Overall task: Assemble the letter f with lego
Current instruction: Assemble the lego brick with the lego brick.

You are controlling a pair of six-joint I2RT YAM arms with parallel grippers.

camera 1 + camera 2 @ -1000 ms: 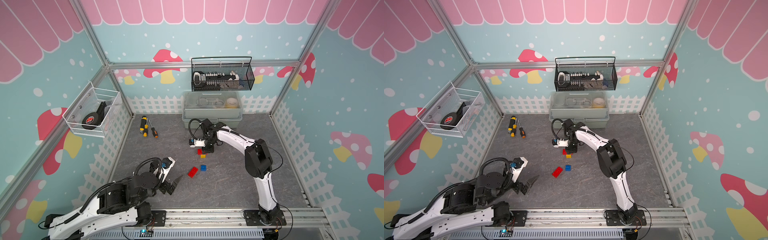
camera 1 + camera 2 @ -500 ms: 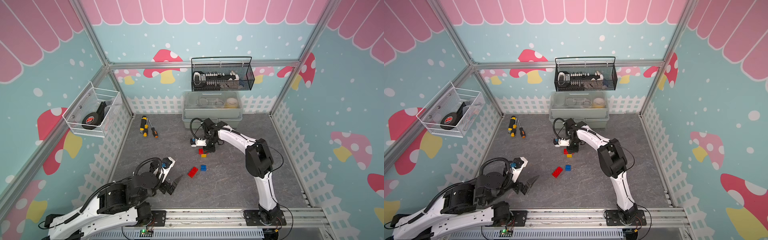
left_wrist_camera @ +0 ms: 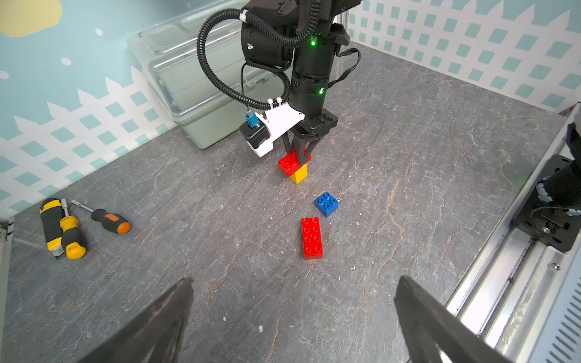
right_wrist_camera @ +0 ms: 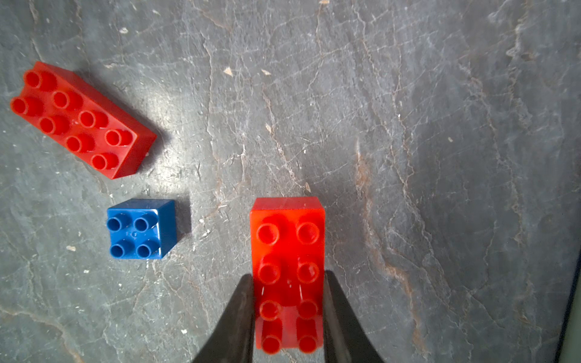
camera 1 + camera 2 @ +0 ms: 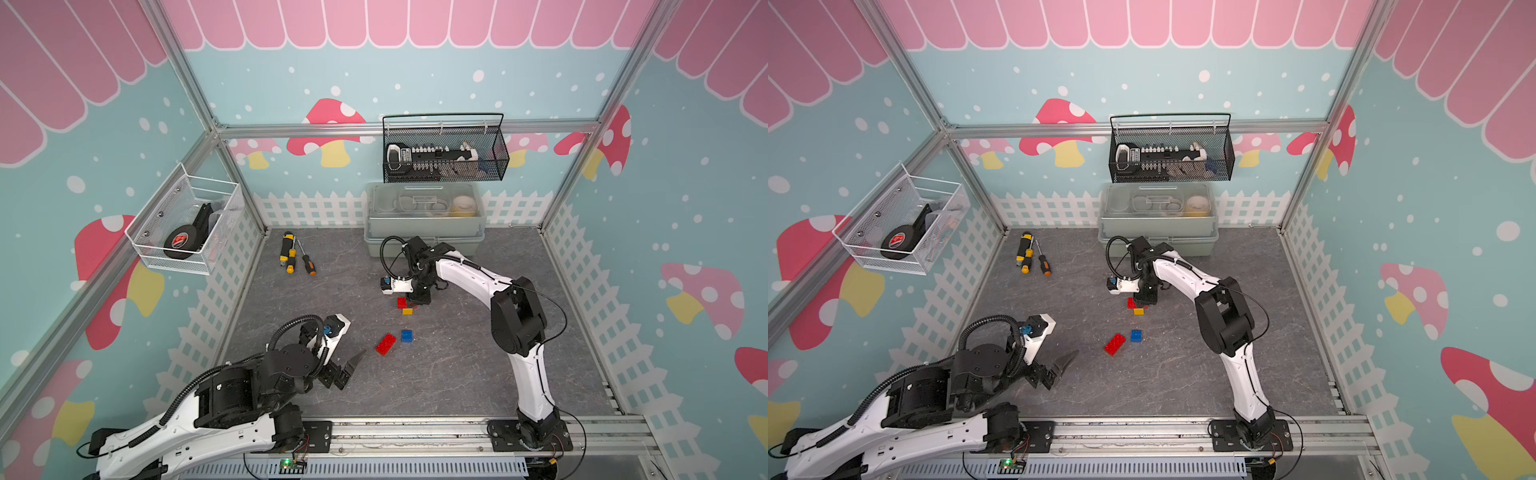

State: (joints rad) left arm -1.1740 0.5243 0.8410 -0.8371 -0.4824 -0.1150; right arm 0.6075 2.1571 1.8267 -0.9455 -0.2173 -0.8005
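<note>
Pinching red brick [image 4: 287, 232] atop yellow brick [image 3: 298, 177]: right end effector [image 4: 287, 276]; left end effector [image 3: 295, 279] spread wide.

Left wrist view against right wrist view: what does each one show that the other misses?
Left wrist only: the yellow brick under the held red brick, the screwdrivers, the storage box. Right wrist only: the jaws of the right gripper pressed on that brick's two long sides. Both: the held brick, the loose red brick and the blue brick, lying apart.
</note>
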